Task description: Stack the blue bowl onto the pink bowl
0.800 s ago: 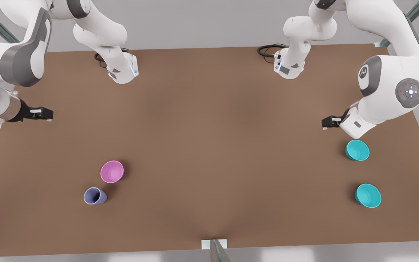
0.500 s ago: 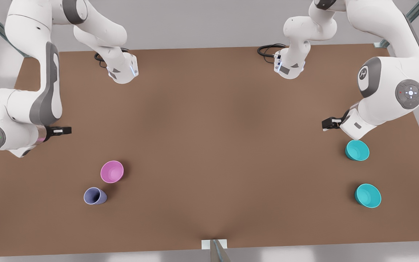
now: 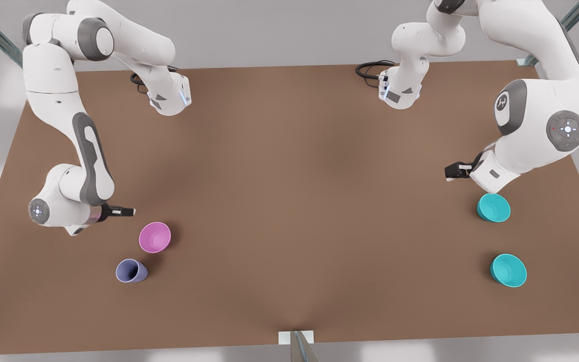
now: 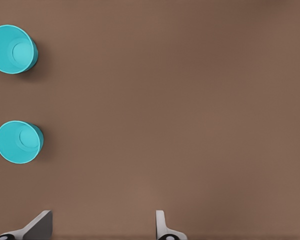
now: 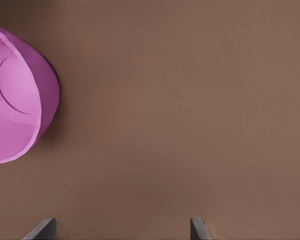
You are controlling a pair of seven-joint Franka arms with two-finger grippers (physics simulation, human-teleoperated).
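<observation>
**Stacking not yet begun: both arms empty, bowls well apart**

A brown desk (image 3: 289, 166) seen from above carries four small vessels. The pink bowl (image 3: 155, 237) stands upright toward the front view's left, with a lavender cup (image 3: 131, 271) just beside it, nearer the camera. Well apart, at the front view's right, two matching teal bowls stand upright and separate. The blue bowl (image 3: 493, 207) is taken here as the one nearer the arm on that side; the second teal bowl (image 3: 508, 270) sits closer to the desk's near edge. Which of the two is meant cannot be settled from these views.

The right gripper (image 3: 124, 211) is low and just beside the pink bowl, not touching it. In its wrist view its fingers (image 5: 44, 229) are spread wide with only bare desk between them, the pink bowl (image 5: 17, 95) off to one side.

The left gripper (image 3: 453, 170) hangs near the blue bowl, not over it. Its fingers (image 4: 161, 226) are also spread and hold nothing; both teal bowls appear ahead of them.

Nothing is grasped, lifted or stacked. The whole task appears to remain: grip a teal bowl, carry it across the desk, and set it into the pink bowl.
</observation>
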